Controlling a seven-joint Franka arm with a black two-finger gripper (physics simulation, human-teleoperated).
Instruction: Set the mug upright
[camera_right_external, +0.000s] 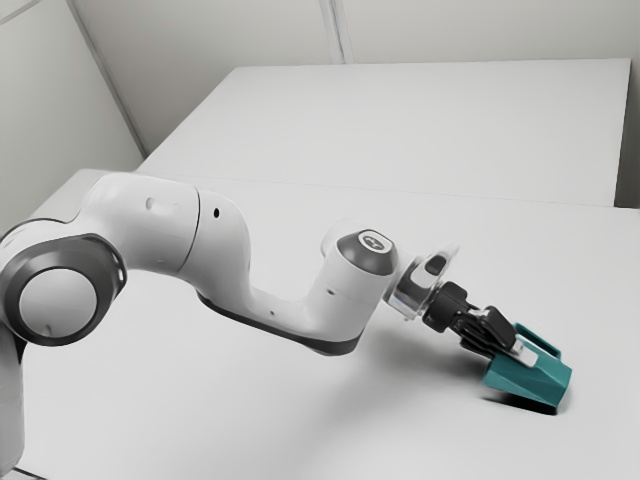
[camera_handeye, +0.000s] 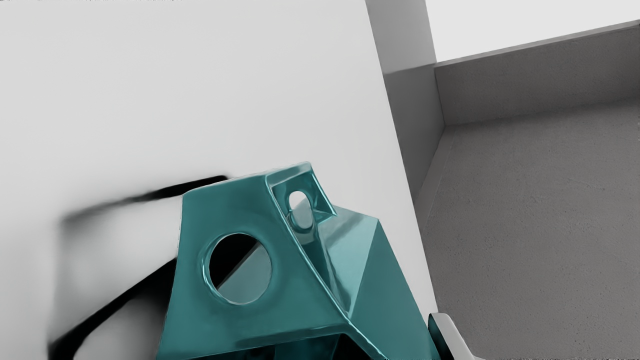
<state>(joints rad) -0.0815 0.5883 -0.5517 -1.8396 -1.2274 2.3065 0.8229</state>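
The teal, angular mug (camera_right_external: 535, 382) is tilted over at the exterior view's right, low against the table, with a dark shadow beneath it. My gripper (camera_right_external: 520, 352) reaches down to it and is shut on its body, with a pale fingertip lying along the upper side and the handle loop just behind. In the wrist view, the mug (camera_handeye: 235, 210) shows a flat face with a round hole and a smaller hole in the part beside it. One finger (camera_handeye: 452, 335) of my gripper presses the mug's outer side; the mug hides the other.
The white table (camera_right_external: 420, 120) extends behind and around the mug. Its edge runs past the mug in the wrist view, with grey floor (camera_handeye: 540, 225) and a low wall beyond it. Pale walls stand behind the table in the exterior view.
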